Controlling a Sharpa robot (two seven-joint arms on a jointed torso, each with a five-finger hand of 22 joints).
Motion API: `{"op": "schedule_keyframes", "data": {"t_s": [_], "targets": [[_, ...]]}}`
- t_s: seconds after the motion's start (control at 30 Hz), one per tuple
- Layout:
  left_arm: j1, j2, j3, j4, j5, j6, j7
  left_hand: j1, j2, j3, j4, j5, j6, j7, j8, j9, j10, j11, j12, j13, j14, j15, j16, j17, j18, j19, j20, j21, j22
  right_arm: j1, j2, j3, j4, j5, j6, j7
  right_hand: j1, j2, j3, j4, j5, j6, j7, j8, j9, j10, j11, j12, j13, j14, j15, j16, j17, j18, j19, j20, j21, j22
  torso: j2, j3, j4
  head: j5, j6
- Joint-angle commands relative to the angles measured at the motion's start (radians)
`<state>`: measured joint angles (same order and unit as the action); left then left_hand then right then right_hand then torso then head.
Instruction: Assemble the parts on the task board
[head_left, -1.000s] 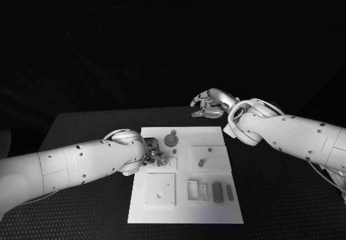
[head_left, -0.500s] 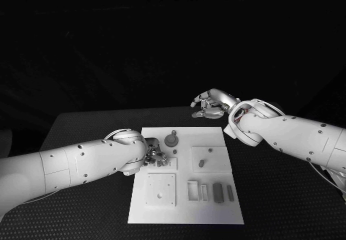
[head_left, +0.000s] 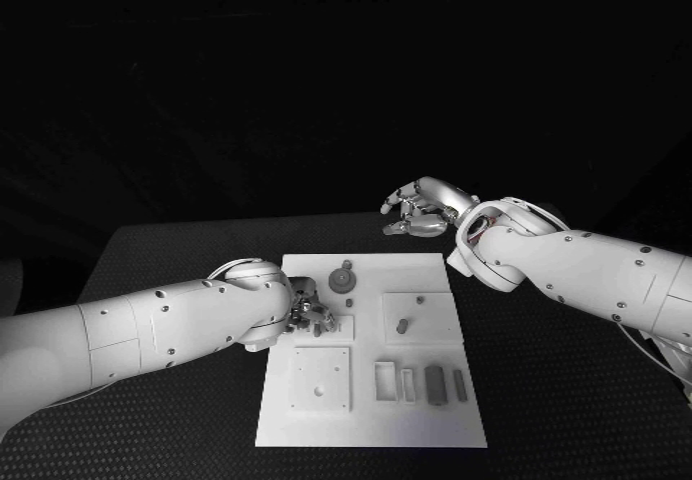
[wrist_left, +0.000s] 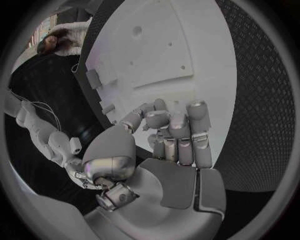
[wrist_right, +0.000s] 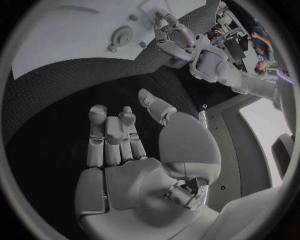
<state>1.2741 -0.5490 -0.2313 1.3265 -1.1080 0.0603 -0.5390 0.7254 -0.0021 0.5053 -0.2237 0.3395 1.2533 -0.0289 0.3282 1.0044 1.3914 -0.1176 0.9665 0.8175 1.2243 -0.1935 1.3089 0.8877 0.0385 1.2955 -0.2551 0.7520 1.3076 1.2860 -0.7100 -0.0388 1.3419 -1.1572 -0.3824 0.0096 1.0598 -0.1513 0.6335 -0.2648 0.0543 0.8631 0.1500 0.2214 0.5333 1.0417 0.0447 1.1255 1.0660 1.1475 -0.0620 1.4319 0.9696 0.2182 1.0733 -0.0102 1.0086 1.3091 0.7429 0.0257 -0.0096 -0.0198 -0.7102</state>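
Black, textured tabletop (head_left: 173, 420) is stretching under the white task board (head_left: 433, 420), which is lying lengthwise in the middle of the head view. We are seeing the left hand (head_left: 307, 310) working at the board's left edge, about halfway along it, its fingers (wrist_left: 178, 132) curling down onto the white surface beside a small raised square. Whether something is being pinched there we cannot tell; the wrist view is showing the fingertips bunched together against the board, but nothing clearly between them.

Just beyond that hand, a round grey part (head_left: 343, 277) is sitting on the board near its far end. A small grey peg (head_left: 404, 324) is resting on a raised square plate (head_left: 421, 300) toward the right side. Nearer the robot, a larger square plate (head_left: 320, 385) is lying on the left, and a row of two white open trays and two grey blocks (head_left: 434, 384) is lying to its right.

We are seeing the right hand (head_left: 421, 208) hovering above the table past the board's far right corner, well apart from it. Its fingers (wrist_right: 112, 137) are spreading loosely, holding nothing.
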Motion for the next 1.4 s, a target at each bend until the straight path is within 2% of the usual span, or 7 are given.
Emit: {"op": "schedule_keyframes", "data": {"t_s": [0.03, 0.13, 0.47, 0.77, 0.97, 1.13, 1.4], "targets": [[-0.011, 0.004, -0.005, 0.001, 0.004, 0.047, -0.010, -0.010, -0.009, -0.008, 0.004, -0.014, 0.029, -0.002, 0.010, 0.002, -0.007, -0.016, 0.005, -0.001, 0.010, 0.000, 0.004, -0.002, 0.007, 0.000, 0.000, 0.000, 0.017, -0.001, 0.000, 0.001, 0.000, 0.000, 0.012, 0.009, -0.001, 0.010, -0.001, -0.005, 0.002, 0.003, 0.008, -0.004, -0.001, -0.005, 0.000, 0.005, -0.001, -0.008, 0.000, -0.002, -0.001, 0.044, 0.006, -0.003, -0.004, 0.006, 0.000, -0.0006, 0.0004, -0.001, -0.001], [-0.011, 0.005, -0.005, -0.001, 0.004, 0.045, -0.008, -0.018, -0.016, -0.010, 0.013, -0.043, 0.029, -0.002, 0.010, 0.002, -0.008, -0.017, 0.005, -0.002, 0.010, -0.002, 0.005, -0.003, 0.009, 0.000, 0.000, -0.001, 0.017, -0.001, 0.000, 0.001, 0.000, 0.000, 0.012, 0.009, -0.001, 0.009, -0.001, -0.005, 0.002, 0.002, 0.008, -0.004, -0.001, -0.005, 0.000, 0.005, -0.002, -0.008, 0.000, -0.002, -0.001, 0.044, 0.006, -0.003, -0.004, 0.006, -0.001, -0.0003, 0.0007, -0.001, 0.000], [-0.011, 0.005, -0.005, -0.005, 0.007, 0.040, -0.004, -0.026, -0.024, -0.012, 0.021, -0.062, 0.029, -0.003, 0.010, 0.002, -0.008, -0.017, 0.006, -0.003, 0.009, -0.003, 0.006, -0.004, 0.010, 0.000, 0.000, -0.001, 0.017, -0.001, 0.000, 0.001, 0.000, 0.001, 0.013, 0.010, -0.002, 0.009, -0.002, -0.005, 0.002, 0.002, 0.008, -0.004, -0.002, -0.005, 0.000, 0.006, -0.002, -0.008, 0.000, -0.002, -0.001, 0.044, 0.006, -0.003, -0.004, 0.006, 0.000, 0.0001, 0.0007, -0.002, 0.000], [-0.011, 0.004, -0.003, -0.012, 0.009, 0.025, 0.004, -0.039, -0.033, -0.011, 0.043, -0.134, 0.029, -0.004, 0.010, 0.002, -0.009, -0.018, 0.007, -0.005, 0.008, -0.006, 0.007, -0.007, 0.014, -0.001, 0.000, -0.002, 0.017, -0.004, 0.002, 0.001, -0.002, 0.002, 0.013, 0.010, -0.002, 0.010, -0.002, -0.005, 0.002, 0.002, 0.008, -0.004, -0.002, -0.005, 0.000, 0.006, -0.002, -0.008, 0.000, -0.002, -0.001, 0.044, 0.006, -0.003, -0.004, 0.006, 0.000, 0.0002, -0.0003, -0.002, 0.002], [-0.011, 0.004, 0.001, -0.014, 0.017, 0.015, 0.008, -0.054, -0.065, -0.012, 0.075, -0.284, 0.028, -0.005, 0.010, 0.002, -0.010, -0.020, 0.008, -0.007, 0.007, -0.009, 0.009, -0.010, 0.018, -0.003, 0.000, -0.005, 0.017, -0.005, 0.002, 0.001, -0.003, 0.002, 0.013, 0.011, -0.002, 0.010, -0.002, -0.005, 0.002, 0.002, 0.008, -0.004, -0.002, -0.005, 0.000, 0.006, -0.002, -0.008, 0.000, -0.002, -0.001, 0.044, 0.006, -0.003, -0.004, 0.006, 0.000, 0.0000, -0.0005, -0.003, 0.003], [-0.011, 0.003, 0.004, -0.018, 0.023, 0.002, 0.013, -0.088, -0.089, -0.038, 0.087, -0.291, 0.026, -0.003, 0.010, 0.003, -0.011, -0.018, 0.009, -0.007, 0.005, -0.009, 0.010, -0.010, 0.017, -0.006, 0.002, -0.006, 0.017, -0.006, 0.002, 0.001, -0.003, 0.003, 0.014, 0.011, -0.002, 0.010, -0.002, -0.005, 0.002, 0.002, 0.008, -0.004, -0.002, -0.005, 0.001, 0.006, -0.002, -0.008, 0.000, -0.002, -0.001, 0.044, 0.007, -0.003, -0.004, 0.006, -0.001, 0.0005, -0.0002, -0.004, 0.003], [-0.011, 0.004, 0.005, -0.023, 0.031, -0.005, 0.015, -0.108, -0.083, -0.081, 0.067, -0.291, 0.023, -0.006, 0.012, 0.009, -0.014, -0.021, 0.010, -0.005, 0.001, -0.012, 0.013, -0.008, 0.023, -0.010, -0.003, -0.006, 0.017, -0.007, 0.002, 0.001, -0.004, 0.003, 0.015, 0.011, -0.002, 0.011, -0.001, -0.005, 0.002, 0.002, 0.008, -0.004, -0.002, -0.005, 0.001, 0.006, -0.002, -0.008, 0.000, -0.002, -0.001, 0.044, 0.007, -0.003, -0.004, 0.006, 0.000, 0.0007, 0.0007, -0.005, 0.003]]}}
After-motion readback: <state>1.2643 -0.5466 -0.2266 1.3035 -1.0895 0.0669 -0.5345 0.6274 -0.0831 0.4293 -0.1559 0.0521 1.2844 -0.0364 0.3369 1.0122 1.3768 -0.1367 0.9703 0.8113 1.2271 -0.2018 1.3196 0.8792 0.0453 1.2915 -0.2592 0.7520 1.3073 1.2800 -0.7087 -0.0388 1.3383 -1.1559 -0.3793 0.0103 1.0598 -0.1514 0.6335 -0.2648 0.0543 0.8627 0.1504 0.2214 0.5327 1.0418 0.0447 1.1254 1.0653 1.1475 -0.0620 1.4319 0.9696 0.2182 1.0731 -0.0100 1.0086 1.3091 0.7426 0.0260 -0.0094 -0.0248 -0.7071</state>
